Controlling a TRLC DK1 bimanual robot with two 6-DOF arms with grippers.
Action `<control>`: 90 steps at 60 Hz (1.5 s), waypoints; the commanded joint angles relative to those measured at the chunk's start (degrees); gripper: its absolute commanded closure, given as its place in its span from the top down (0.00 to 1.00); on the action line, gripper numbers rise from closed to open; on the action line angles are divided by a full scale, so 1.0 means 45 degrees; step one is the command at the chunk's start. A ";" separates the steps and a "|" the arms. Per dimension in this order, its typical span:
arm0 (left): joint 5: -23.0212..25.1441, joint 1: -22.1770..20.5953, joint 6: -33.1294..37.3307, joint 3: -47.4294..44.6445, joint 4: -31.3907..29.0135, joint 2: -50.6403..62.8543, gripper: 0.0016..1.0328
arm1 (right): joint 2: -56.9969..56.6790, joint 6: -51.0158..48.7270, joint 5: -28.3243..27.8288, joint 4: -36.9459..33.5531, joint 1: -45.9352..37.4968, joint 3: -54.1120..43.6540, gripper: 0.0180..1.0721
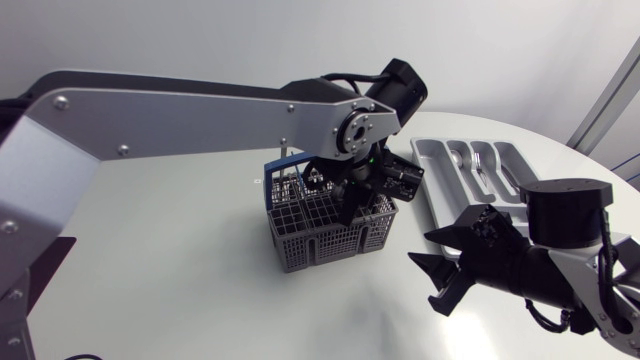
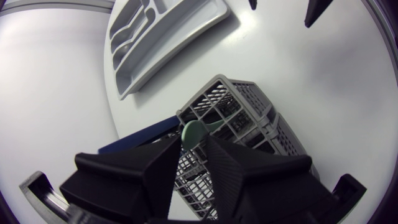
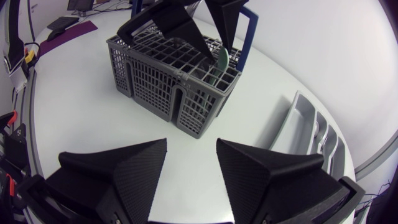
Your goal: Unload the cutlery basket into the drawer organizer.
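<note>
Cutlery basket point(image 1: 320, 240) stands near the middle of the table, and our left gripper point(image 1: 346, 205) hangs right over it, fingertips still above a far compartment beside the blue handle point(image 3: 247, 31). They stand nearly together, and a green utensil point(image 2: 194, 130) stands in the basket at their tips, not yet gripped as far as we can judge. We read that narrow opening as a way to fit between the grid walls and draw the piece straight up. Drawer organizer point(image 1: 432, 160) lies to the far right, well apart from the basket, with some silver cutlery point(image 1: 480, 165) already in its slots. Our right gripper point(image 1: 440, 270) hovers near-right, spread wide and holding nothing, out of the way.
</note>
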 commanded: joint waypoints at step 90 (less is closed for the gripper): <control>-0.0177 -0.0193 -0.1219 0.0442 -0.1419 -0.1095 0.06 | -0.0429 0.0049 0.0032 -0.0097 -0.0096 -0.0387 0.57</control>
